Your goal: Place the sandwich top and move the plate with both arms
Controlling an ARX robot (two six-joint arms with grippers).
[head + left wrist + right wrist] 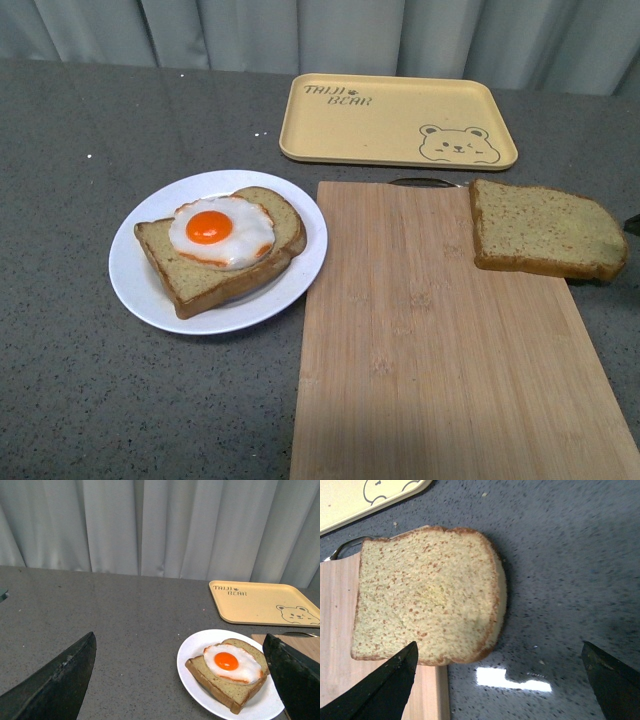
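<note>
evidently the pickup step: the right gripper (499, 652), wide open and empty, hangs over the bread slice (427, 592) at the far right corner of the board (440, 330). next it likely needs to lower and close.

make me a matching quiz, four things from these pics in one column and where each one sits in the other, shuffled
1 sandwich top
2 fried egg
3 plate
4 yellow tray

a on a bread slice
b beyond the cutting board's far edge
c overhanging the board's right edge
d left of the board

Pairs: 1-c, 2-a, 3-d, 4-b
</note>
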